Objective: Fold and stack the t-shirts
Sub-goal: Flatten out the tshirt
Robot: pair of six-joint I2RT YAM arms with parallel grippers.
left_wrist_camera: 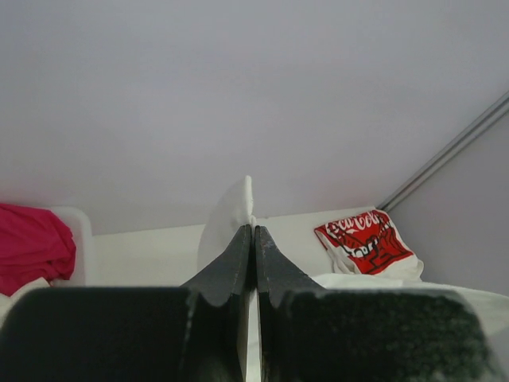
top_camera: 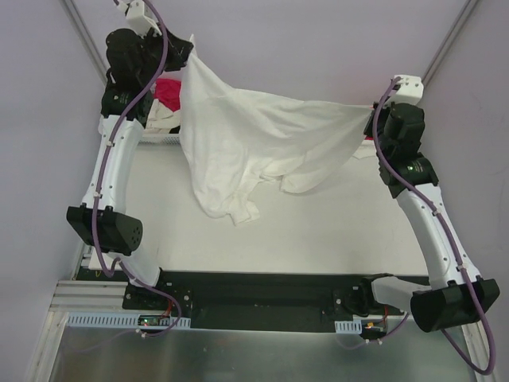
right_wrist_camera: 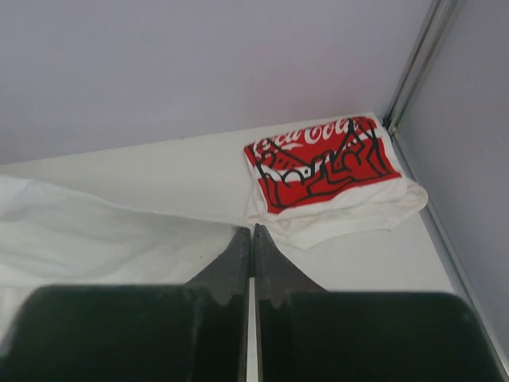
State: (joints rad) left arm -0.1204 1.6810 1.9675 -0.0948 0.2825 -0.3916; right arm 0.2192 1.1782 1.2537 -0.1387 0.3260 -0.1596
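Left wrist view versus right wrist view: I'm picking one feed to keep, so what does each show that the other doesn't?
Only the left wrist: the left tool, shut on the white shirt, and a magenta shirt at far left. Only the right wrist: the right tool, shut on that shirt. Both: the white shirt and the folded red-print shirt near the far corner.

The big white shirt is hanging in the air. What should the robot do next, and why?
Probably lower the white shirt flat onto the table: the left claw and right claw pinch it stretched between them, its bottom sagging, bunched.
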